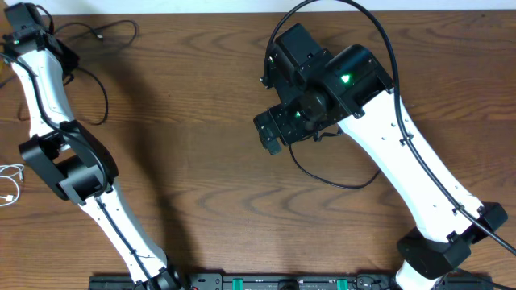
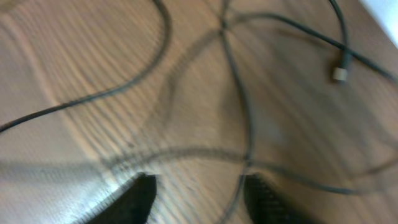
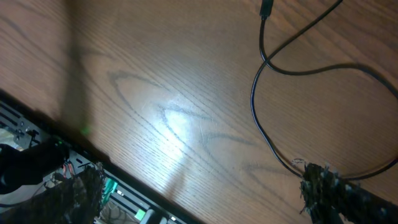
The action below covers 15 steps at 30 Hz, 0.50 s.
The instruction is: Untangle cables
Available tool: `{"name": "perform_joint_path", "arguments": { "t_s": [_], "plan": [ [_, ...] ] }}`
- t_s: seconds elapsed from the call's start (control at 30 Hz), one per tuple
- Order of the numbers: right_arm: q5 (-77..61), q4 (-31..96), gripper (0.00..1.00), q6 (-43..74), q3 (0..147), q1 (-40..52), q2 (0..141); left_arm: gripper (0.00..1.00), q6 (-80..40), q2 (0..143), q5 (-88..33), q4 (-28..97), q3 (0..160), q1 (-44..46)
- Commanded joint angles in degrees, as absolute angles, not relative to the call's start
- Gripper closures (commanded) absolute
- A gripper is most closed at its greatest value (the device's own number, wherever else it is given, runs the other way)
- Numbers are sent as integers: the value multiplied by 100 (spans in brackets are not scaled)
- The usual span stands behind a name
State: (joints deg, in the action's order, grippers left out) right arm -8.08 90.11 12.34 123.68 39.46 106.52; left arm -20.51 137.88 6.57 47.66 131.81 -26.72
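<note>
Black cables [image 1: 103,34] lie in loose loops at the table's far left corner, beside my left wrist. In the blurred left wrist view these black cables [image 2: 239,93] cross over each other, and one ends in a small plug [image 2: 339,73]. My left gripper [image 2: 198,179] hangs open just above them, with one strand running along the inner side of its right finger [image 2: 267,202]. Another black cable [image 1: 322,176] curves out from under my right arm. My right gripper [image 3: 202,183] is wide open above bare wood, with that black cable [image 3: 258,106] off to its right. A white cable [image 1: 10,176] lies at the left edge.
A black equipment rail [image 1: 282,282] with green connectors runs along the table's front edge, and it shows in the right wrist view as the rail [image 3: 118,190]. Thick black wires loop over my right arm [image 1: 379,48]. Bare wood spans the middle of the table [image 1: 193,145].
</note>
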Motion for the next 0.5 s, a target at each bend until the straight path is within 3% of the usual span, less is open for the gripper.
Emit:
{"name": "perform_joint_path", "arguments": {
  "t_s": [0.0,0.27,0.47],
  "plan": [
    [-786,9011,1,1216,12346,3975,10704,5,-2051,13710,-373,4877,13004,-2587],
    [-788,9109,1,1216,12346,3975,10704,4,-2075,13710,-849,5721,12735,-2471],
    [-810,9166,1,1214,12346,3977,10704,5,-2097,13710,-5,6410,12527,-2467]
  ]
}}
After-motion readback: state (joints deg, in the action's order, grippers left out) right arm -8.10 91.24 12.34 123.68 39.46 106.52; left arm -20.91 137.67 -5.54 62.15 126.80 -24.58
